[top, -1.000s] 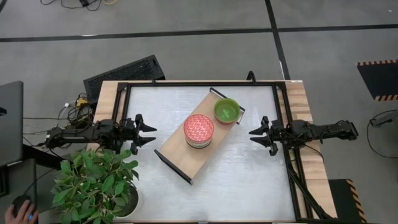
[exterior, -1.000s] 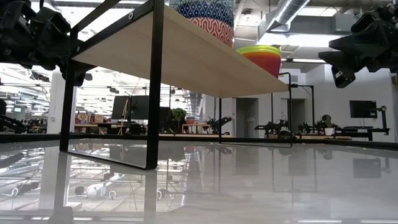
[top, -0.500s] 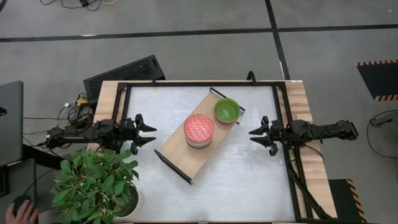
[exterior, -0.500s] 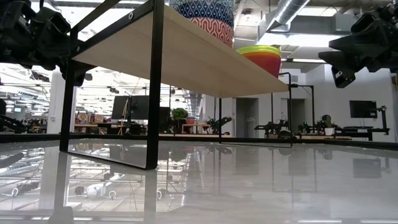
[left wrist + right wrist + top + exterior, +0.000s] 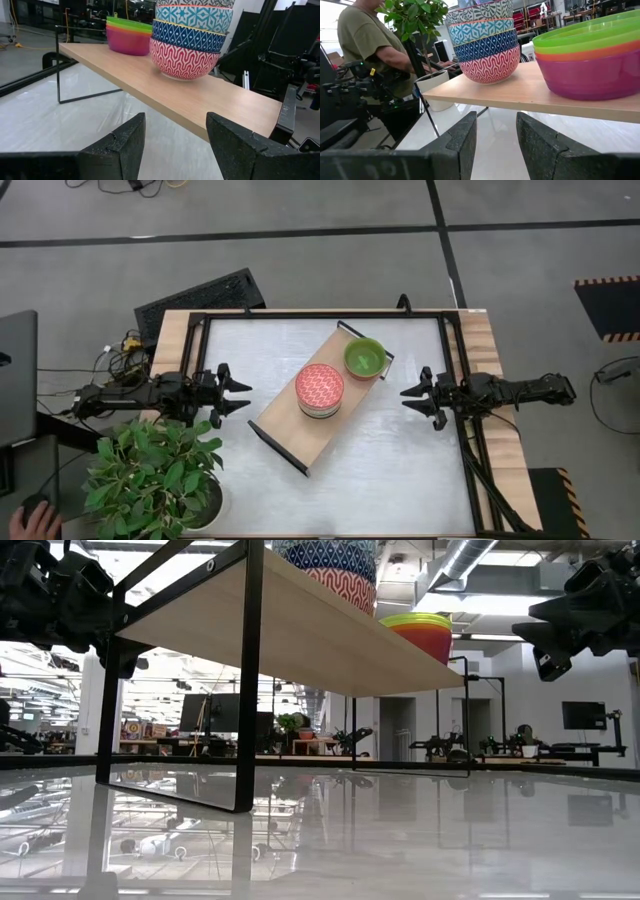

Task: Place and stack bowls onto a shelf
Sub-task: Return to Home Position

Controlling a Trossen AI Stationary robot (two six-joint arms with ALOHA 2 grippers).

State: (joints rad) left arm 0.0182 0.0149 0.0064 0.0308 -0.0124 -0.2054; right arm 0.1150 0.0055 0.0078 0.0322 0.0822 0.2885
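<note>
The long light-wood shelf with black metal end frames [image 5: 283, 426] is lying diagonally on the white black-framed tabletop [image 5: 400, 470], its long axis running from lower left to upper right in the high view. A stack of lattice-patterned bowls [image 5: 320, 388] is sitting midway along it. A stack of plain bowls [image 5: 364, 358] is sitting at its upper-right end, green on top, purple lowest. The left gripper [image 5: 246, 395] and right gripper [image 5: 404, 399] are hovering at opposite table edges, fingers partly open, gripping nothing. A potted green plant [image 5: 150, 475] is standing by the left arm. A person in an olive shirt [image 5: 365, 35] is showing beyond the table.
</note>
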